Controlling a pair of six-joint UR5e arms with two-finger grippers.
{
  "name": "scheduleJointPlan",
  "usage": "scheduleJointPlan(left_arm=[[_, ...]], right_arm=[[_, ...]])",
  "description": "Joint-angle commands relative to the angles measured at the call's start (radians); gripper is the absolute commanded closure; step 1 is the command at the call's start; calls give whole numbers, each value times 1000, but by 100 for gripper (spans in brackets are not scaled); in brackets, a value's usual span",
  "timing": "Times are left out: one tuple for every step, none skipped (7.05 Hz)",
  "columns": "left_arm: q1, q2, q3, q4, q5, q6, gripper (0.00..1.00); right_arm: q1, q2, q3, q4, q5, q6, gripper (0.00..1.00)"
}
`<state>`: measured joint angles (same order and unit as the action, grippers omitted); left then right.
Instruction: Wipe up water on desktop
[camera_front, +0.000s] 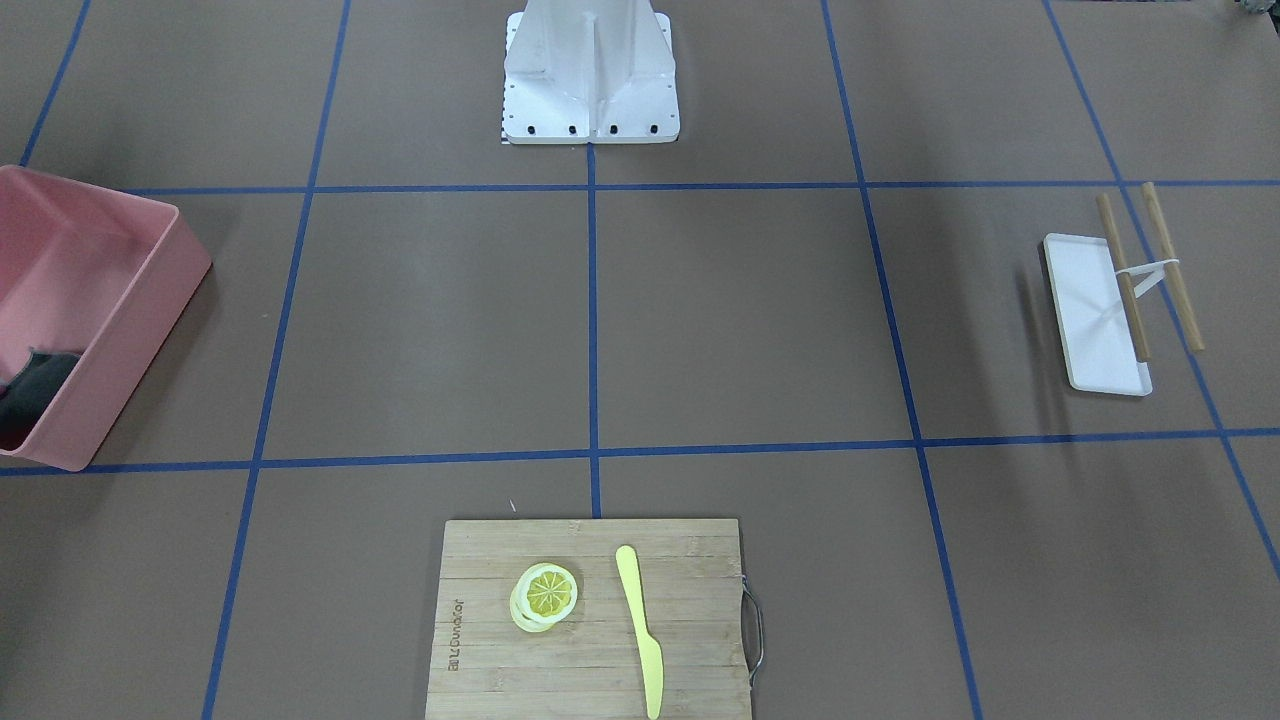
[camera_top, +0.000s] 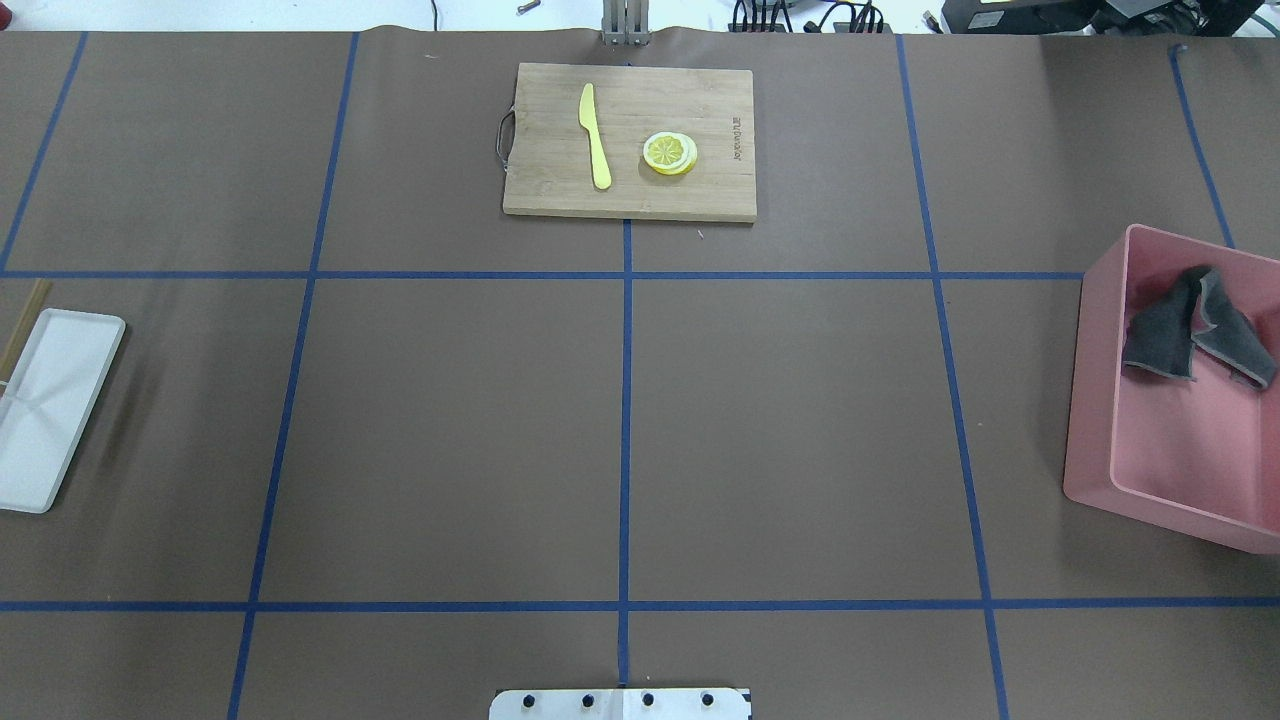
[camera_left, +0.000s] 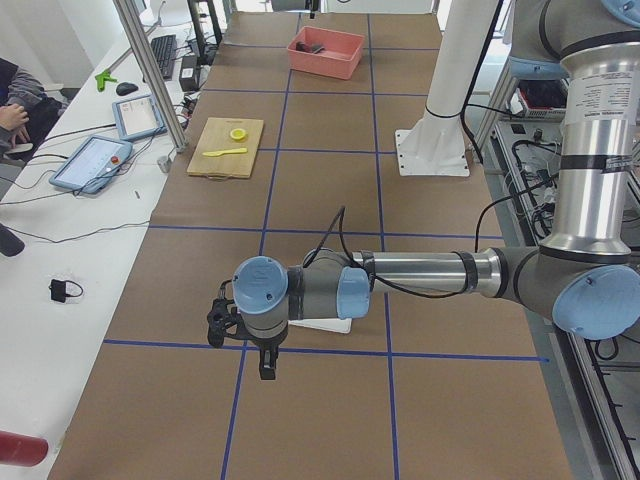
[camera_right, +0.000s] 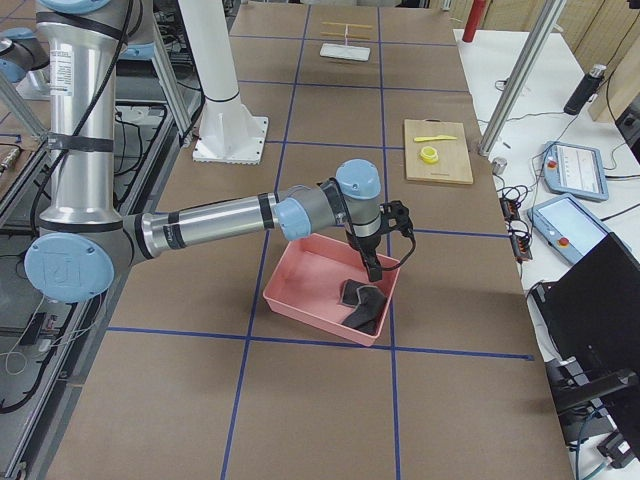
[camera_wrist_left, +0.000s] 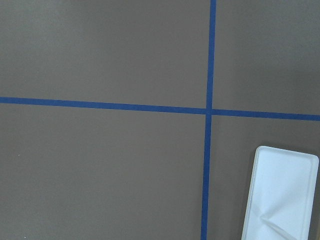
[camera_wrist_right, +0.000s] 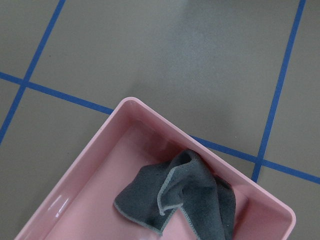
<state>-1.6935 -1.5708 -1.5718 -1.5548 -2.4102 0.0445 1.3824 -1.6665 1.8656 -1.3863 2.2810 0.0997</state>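
Observation:
The desktop (camera_top: 780, 430) is brown with blue tape lines; I see no water on it in any view. A grey cloth (camera_top: 1190, 330) lies crumpled in a pink bin (camera_top: 1090, 400) at the robot's right; the right wrist view shows the cloth (camera_wrist_right: 185, 195) from above. My right gripper (camera_right: 375, 270) shows only in the exterior right view, hanging over the bin just above the cloth; it is open. My left gripper (camera_left: 267, 366) shows only in the exterior left view, above the table beside a white tray (camera_left: 325, 325); it is open.
The white tray (camera_top: 50, 400) with a wooden stick rack (camera_front: 1125, 275) sits at the robot's left. A bamboo cutting board (camera_top: 630, 190) at the far middle holds lemon slices (camera_top: 670, 153) and a yellow knife (camera_top: 594, 135). The robot base (camera_front: 590, 70) stands at the near edge.

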Motion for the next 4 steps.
scheduleJointPlan(left_arm=[[0, 0, 1, 1, 0, 0, 2], [-2, 0, 1, 1, 0, 0, 2], [0, 2, 1, 1, -1, 0, 2], [0, 8, 1, -1, 0, 0, 2]], right_arm=[[65, -106, -17, -2, -14, -8, 0], [134, -152, -17, -3, 1, -8, 0], [174, -201, -25, -5, 0, -8, 0], [211, -208, -51, -7, 2, 1, 0]])
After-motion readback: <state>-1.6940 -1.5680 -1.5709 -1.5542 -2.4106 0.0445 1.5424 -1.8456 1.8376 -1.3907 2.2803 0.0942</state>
